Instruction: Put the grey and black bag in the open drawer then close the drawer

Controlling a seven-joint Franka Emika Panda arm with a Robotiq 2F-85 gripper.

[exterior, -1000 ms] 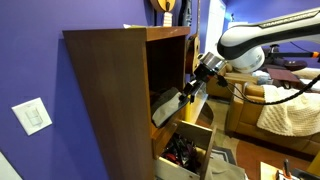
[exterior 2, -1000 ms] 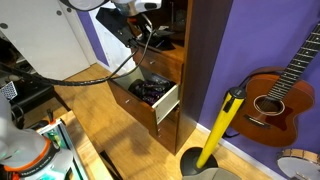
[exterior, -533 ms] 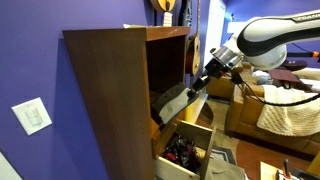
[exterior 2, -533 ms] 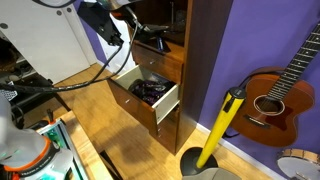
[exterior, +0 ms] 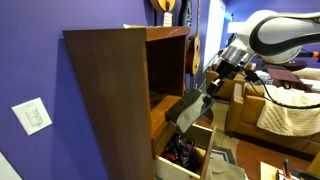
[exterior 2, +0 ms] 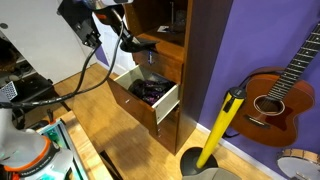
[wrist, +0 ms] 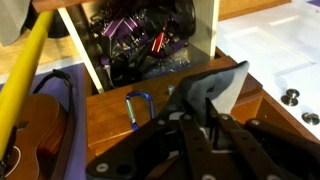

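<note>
Just above the open drawer point(exterior: 203, 143), the grey and black bag point(exterior: 187, 110) now hangs clear of the cabinet point(exterior: 105, 90) it was tucked into a moment ago, jaws clenched on its top, so lowering it in looks next.

Open drawer point(exterior: 203, 148) low in cabinet point(exterior: 105, 100), bag point(exterior: 188, 110) above it, under tool point(exterior: 206, 89)

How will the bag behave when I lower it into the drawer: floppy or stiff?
Likely semi-stiff: the bag hangs from the gripper as a flat slanted panel, not crumpled. It is probably light, since a pinch at one edge carries it. The drawer already holds clutter, so the bag may sit high rather than settle.
</note>
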